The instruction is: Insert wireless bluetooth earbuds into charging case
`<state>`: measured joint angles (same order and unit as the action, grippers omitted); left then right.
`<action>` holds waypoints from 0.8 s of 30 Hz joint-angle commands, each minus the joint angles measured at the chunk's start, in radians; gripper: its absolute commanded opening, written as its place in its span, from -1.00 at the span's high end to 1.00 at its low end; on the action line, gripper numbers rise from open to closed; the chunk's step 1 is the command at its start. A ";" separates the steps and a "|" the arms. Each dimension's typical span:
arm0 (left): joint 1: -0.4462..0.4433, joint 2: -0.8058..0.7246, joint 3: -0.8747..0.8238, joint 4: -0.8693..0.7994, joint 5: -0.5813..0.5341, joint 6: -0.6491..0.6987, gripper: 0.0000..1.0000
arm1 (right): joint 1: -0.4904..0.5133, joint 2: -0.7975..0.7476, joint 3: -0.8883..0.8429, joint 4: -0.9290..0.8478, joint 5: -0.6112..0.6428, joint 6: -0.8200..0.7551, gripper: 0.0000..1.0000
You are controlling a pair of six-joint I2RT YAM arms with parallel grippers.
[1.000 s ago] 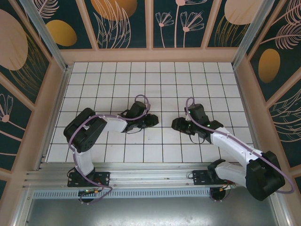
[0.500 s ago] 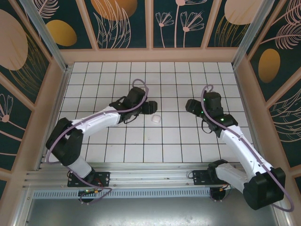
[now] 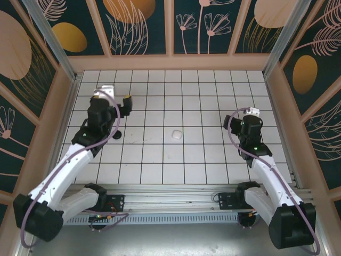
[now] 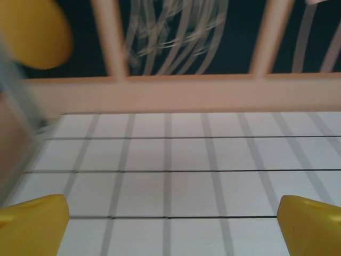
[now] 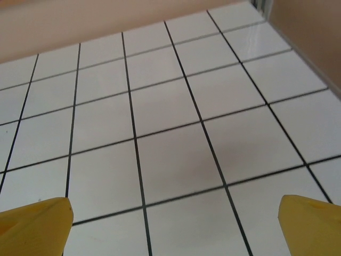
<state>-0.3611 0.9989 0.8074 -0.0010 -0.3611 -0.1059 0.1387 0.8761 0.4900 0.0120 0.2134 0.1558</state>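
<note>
**tilewatcher:** Where's everything at? I make out one little white blob, which I take for the charging case (image 3: pixel 176 134). It's lying alone mid-surface (image 3: pixel 160 172), roughly between the two arms and well apart from both.

**yam_mike:** Yep. Left claw (image 4: pixel 170 216) is spread wide with nothing in it, out by the far left corner and facing the back wall (image 4: pixel 176 93). Right claw (image 5: pixel 173 218) is the same deal: wide, empty, over bare tiles on the right. The earbuds I honestly can't pick out, they're too tiny. Can't tell if any are inside the case either.

**tilewatcher:** So what bites from here?

**yam_mike:** My guesses:
- It's a white case on white, glossy-looking tiles, so it's easy to misjudge the edge and come down off-centre.
- It looks small and rounded, so a lopsided pinch could squirt it sideways.
- Neither wrist cam is aimed at it, so any approach starts half blind.
- If both arms head for the middle together, they could bump right over it.

**tilewatcher:** Plus if the lid's shut, nothing goes in till one claw pins it down.
</note>
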 commanded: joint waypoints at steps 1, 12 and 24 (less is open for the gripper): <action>0.083 -0.055 -0.142 0.193 -0.095 0.107 -0.97 | -0.008 -0.035 -0.088 0.255 0.001 -0.121 -0.98; 0.183 -0.057 -0.512 0.612 -0.060 0.085 -0.97 | -0.053 0.064 -0.327 0.736 -0.027 -0.150 -0.98; 0.210 0.067 -0.724 1.119 -0.043 0.090 -0.97 | -0.119 0.353 -0.418 1.226 -0.110 -0.144 -0.97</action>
<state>-0.1631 1.0321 0.1112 0.9081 -0.4011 -0.0277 0.0383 1.1839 0.0879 1.0069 0.1547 0.0120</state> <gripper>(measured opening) 0.985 0.989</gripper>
